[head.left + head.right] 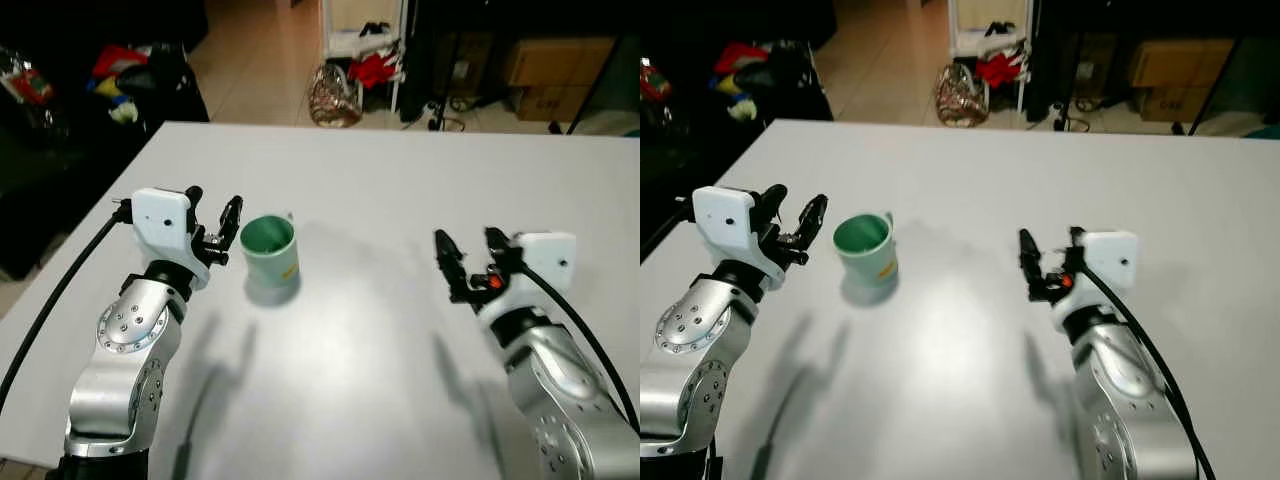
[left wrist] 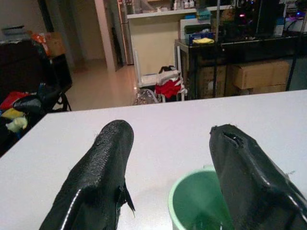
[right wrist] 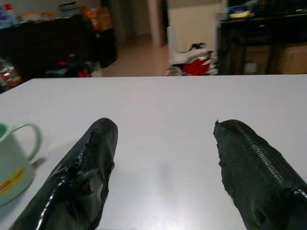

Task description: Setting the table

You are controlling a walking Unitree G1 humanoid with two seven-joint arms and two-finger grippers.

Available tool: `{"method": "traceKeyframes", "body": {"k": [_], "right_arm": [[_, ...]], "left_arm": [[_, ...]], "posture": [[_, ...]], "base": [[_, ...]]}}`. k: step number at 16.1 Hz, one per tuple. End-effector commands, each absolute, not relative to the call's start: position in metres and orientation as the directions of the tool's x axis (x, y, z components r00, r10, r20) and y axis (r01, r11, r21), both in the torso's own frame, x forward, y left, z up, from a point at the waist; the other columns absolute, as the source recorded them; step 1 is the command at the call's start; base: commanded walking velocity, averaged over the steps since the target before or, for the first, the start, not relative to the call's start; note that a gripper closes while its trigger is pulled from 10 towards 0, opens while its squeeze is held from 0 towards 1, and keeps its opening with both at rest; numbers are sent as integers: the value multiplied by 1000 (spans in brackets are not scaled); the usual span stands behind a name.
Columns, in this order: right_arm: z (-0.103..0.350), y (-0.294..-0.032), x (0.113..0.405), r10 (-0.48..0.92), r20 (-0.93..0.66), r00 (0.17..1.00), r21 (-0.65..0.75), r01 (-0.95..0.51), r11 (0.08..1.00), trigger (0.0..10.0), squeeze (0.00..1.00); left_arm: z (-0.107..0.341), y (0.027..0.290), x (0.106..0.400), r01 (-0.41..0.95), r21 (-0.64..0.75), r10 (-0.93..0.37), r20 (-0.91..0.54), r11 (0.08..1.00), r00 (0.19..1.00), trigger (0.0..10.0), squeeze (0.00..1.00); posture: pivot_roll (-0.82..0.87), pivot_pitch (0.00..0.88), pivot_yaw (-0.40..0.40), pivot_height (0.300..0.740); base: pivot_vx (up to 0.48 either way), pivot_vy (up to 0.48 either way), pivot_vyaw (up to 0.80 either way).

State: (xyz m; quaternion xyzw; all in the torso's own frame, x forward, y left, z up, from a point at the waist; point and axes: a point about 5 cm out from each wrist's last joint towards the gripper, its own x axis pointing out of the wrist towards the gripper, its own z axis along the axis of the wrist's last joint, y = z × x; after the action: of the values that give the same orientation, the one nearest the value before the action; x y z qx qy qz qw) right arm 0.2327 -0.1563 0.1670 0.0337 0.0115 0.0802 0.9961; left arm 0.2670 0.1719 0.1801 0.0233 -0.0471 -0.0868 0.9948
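A pale green mug with a yellow mark on its side stands upright on the white table, left of the middle. My left gripper hovers just to the mug's left, open, with nothing between its fingers. In the left wrist view the mug's rim sits low between the two fingers. My right gripper is open over bare table well to the right of the mug. The mug's handle appears at the edge of the right wrist view.
Beyond the table's far edge lie a tiled floor, a patterned bag, a white shelf unit with red cloth and cardboard boxes. Dark furniture with coloured clutter stands at the far left.
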Motion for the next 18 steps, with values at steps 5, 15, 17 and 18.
{"method": "traceKeyframes", "body": {"k": [5, 15, 17, 18], "right_arm": [[165, -152, 235, 241, -49, 969, 57, -238, 970, 10000, 0], [164, -150, 232, 240, -52, 969, 86, -235, 968, 10000, 0], [161, -149, 228, 237, -58, 970, 85, -231, 969, 10000, 0], [161, -148, 228, 232, -62, 971, 73, -227, 971, 10000, 0]], "left_arm": [[174, 180, 259, 114, 56, -117, 61, 992, 991, 10000, 204], [179, 174, 263, 158, 118, -166, 66, 980, 984, 10000, 86], [175, 174, 263, 155, 116, -162, 56, 981, 985, 10000, 82], [175, 175, 263, 156, 120, -163, 52, 980, 985, 10000, 86]], "posture": [[55, 0, 41, 740], [61, 0, 64, 740], [46, 0, 75, 740], [42, 0, 73, 740]], "base": [[-272, 0, 0], [0, 0, 0], [0, 0, 0], [0, 0, 0]]}}
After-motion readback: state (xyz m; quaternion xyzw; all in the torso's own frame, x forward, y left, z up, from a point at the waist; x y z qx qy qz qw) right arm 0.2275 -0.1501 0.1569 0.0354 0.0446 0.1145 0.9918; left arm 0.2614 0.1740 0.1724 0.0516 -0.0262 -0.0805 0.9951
